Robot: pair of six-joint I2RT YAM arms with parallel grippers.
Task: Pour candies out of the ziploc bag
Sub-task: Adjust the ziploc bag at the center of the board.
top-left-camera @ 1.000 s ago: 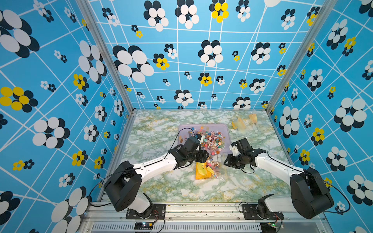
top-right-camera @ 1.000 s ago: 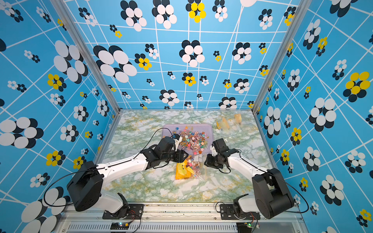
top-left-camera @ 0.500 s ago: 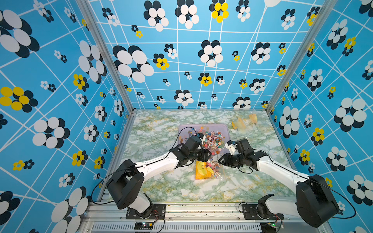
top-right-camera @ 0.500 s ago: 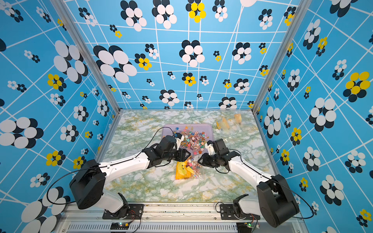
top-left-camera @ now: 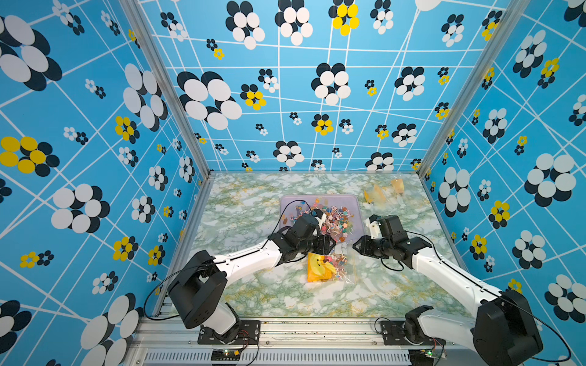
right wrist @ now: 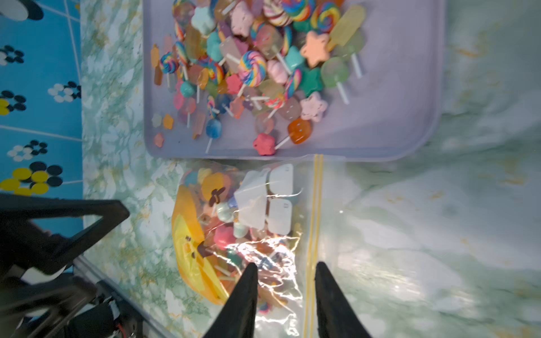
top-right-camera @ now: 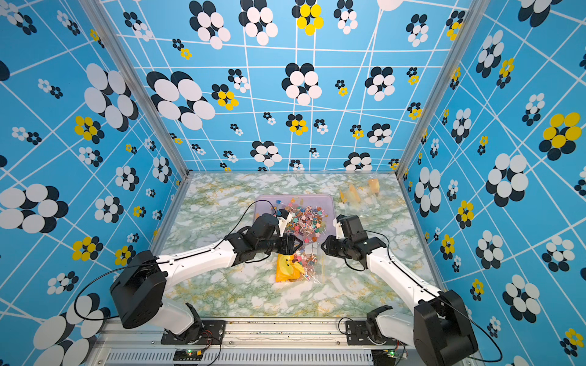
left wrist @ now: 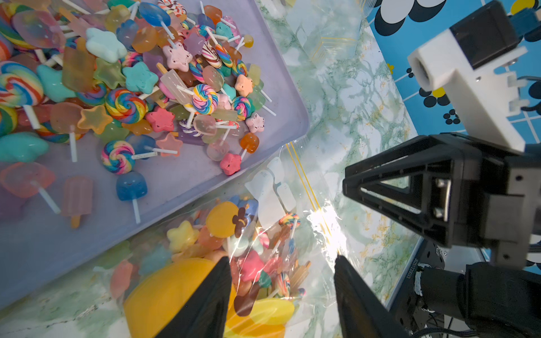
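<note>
The clear ziploc bag with a yellow print lies flat on the marble table, just in front of the lilac tray. Some candies are still inside it. A heap of candies lies in the tray. My left gripper hovers open over the bag's far end. Facing it, my right gripper is open, its jaws standing either side of the bag's yellow zip strip.
Empty clear bags with yellow prints lie at the back right near the wall. The tray's near rim touches the bag's end. Blue patterned walls enclose the table on three sides.
My right gripper moved left towards the bag, then drew slightly back and towards the tray. The left gripper barely shifted. The bag stays flat.
</note>
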